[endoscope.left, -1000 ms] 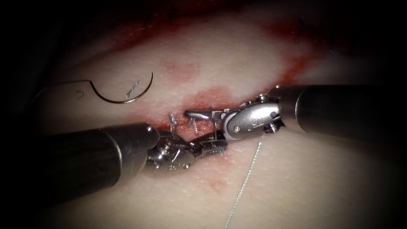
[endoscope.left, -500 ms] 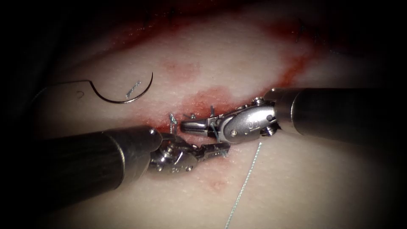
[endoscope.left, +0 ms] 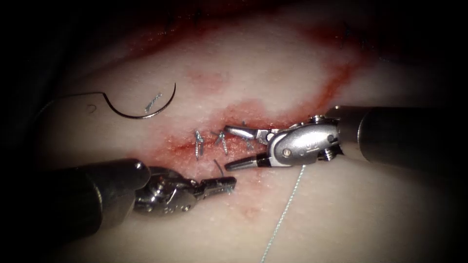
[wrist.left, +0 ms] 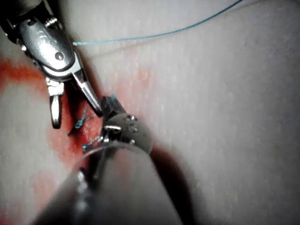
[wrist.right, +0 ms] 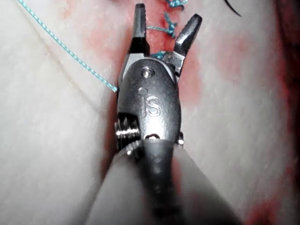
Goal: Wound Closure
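Tools: two, the left tool (endoscope.left: 218, 185) and the right tool (endoscope.left: 233, 147). Needle (endoscope.left: 141, 108): one, curved, lying on the tissue (endoscope.left: 370, 209) left of the cut (endoscope.left: 234, 139). Tissue: one piece, with one cut. Knotted stitches across the cut: three can be counted (endoscope.left: 199, 142), (endoscope.left: 222, 141), (endoscope.left: 245, 132). Long thread (endoscope.left: 285, 209): one loose strand. Short cut ends of thread (endoscope.left: 152, 102): two, one inside the needle's curve and one in the left tool's jaws. Red fluid (endoscope.left: 336, 80): several patches.

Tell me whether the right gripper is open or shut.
Open. The right gripper has its jaws spread in a V over the cut, with tissue visible between them and nothing held; the right wrist view shows the same gap.
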Robot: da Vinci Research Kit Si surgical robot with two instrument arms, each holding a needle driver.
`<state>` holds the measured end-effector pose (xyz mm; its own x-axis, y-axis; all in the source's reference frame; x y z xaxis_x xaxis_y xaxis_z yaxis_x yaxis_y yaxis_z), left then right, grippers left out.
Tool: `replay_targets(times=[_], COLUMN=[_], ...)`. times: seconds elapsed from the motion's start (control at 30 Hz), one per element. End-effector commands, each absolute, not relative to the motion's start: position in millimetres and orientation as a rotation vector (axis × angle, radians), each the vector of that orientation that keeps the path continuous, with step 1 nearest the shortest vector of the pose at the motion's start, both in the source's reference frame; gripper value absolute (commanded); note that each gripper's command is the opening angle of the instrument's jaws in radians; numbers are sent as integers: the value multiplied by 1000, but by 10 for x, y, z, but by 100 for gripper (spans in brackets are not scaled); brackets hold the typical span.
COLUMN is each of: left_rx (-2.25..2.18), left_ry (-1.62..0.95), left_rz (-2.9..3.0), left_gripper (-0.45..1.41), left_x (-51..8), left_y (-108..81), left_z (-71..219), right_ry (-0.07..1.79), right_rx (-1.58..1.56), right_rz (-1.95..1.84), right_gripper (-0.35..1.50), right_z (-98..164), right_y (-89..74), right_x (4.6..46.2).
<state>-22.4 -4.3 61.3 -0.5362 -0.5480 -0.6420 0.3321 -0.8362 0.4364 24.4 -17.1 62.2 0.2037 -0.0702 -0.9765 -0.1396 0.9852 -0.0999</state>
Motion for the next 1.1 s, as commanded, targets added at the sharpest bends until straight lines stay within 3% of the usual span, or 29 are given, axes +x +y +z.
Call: replay_targets(times=[0.03,0.23,0.47,0.6,0.8,0.97,1.1], left_rx=[1098,1162,1219,1372,1438,1347,1167], left_ry=[-349,-246,-122,193,404,530,554], left_rz=[-2383,-2510,-2629,-2808,-2871,-2915,-2935], left_gripper=[-45,-45,-45,-45,-45,-20,41], left_x=[-212,-163,-134,-114,-97,-82,-65], left_y=[-41,-23,-13,-5,-9,-18,-25], left_z=[615,612,629,649,672,701,728], right_ry=[1350,1318,1299,1302,1290,1291,1289], right_rx=[-182,-208,-231,-230,-225,-227,-226], right_rz=[73,150,159,150,144,138,136], right_gripper=[145,146,148,148,148,148,148], right_z=[616,598,601,605,604,604,603], right_y=[-162,-146,-149,-156,-160,-161,-161], right_x=[227,194,196,207,212,213,213])
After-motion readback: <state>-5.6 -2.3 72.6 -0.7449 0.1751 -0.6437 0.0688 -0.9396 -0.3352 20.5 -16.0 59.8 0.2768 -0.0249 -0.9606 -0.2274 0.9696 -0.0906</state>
